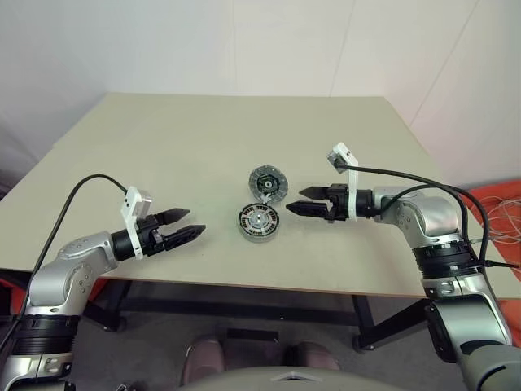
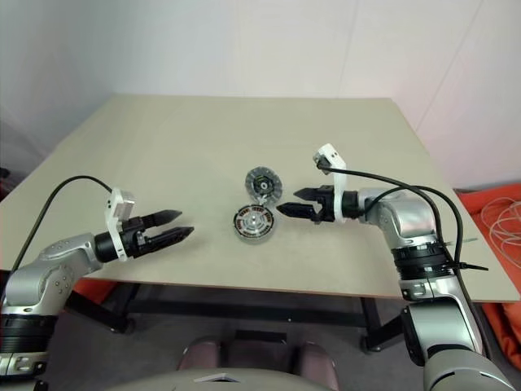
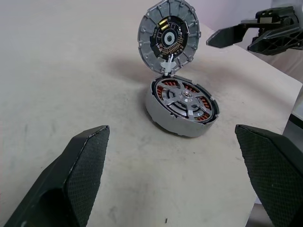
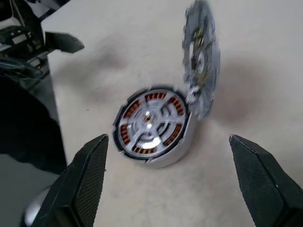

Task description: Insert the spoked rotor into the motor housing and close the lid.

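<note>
Rotor (image 3: pixel 183 98) seated in housing (image 3: pixel 165 116) mid-worktop (image 1: pixel 163 147), hinged lid (image 3: pixel 169 35) upright on its far side; both claws, left (image 1: pixel 184 226) and right (image 1: pixel 303 201), spread and empty; judged next: tip lid shut.

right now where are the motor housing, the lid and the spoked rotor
motor housing (image 3: pixel 163 117): left wrist view, on its silver outer wall.
lid (image 3: pixel 150 35): left wrist view, on the grey rim of the raised disc.
spoked rotor (image 3: pixel 183 98): left wrist view, on its silver hub, seated inside the housing.

Spoked rotor (image 3: pixel 183 100) in motor housing (image 3: pixel 163 116), lid (image 3: pixel 168 35) upright
</note>
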